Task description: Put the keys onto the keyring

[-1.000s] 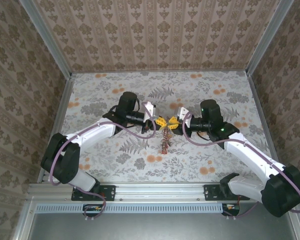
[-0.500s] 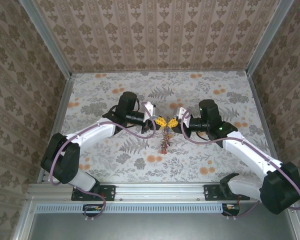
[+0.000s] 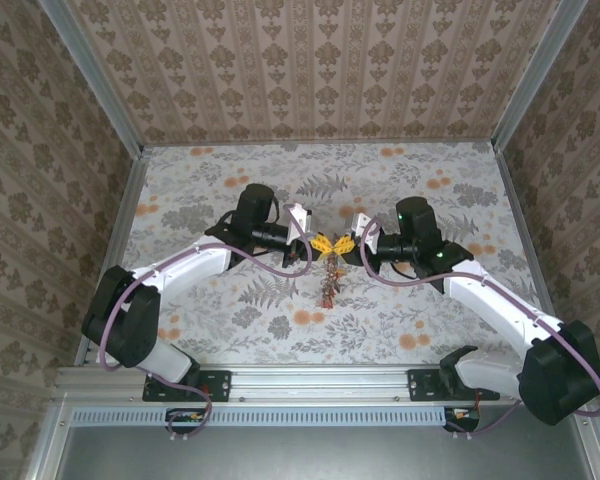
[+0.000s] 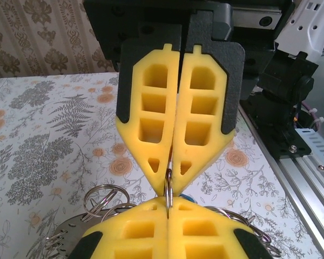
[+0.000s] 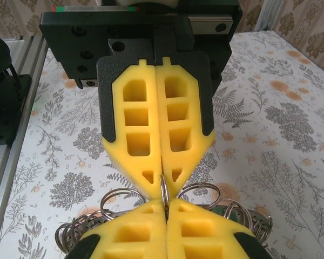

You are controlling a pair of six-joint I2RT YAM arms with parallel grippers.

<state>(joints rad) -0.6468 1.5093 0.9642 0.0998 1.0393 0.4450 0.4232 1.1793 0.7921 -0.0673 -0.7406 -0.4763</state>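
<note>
Left gripper: over mid-table, pointing right. Jaws fully closed, pads pressed flat together, nipping a thin wire at the very tip. Left wrist view shows the same: tips meet on the wire.

Keyring: its wire runs edge-on between the two sets of tips, touching both. The rest hangs as a dark reddish bunch just below the tips, on the near side. Small metal loops fan out beneath the fingers. Single keys cannot be told apart in the bunch.

Right gripper: pointing left, tip to tip with the left one. Jaws closed tight, pinching the same wire.
</note>
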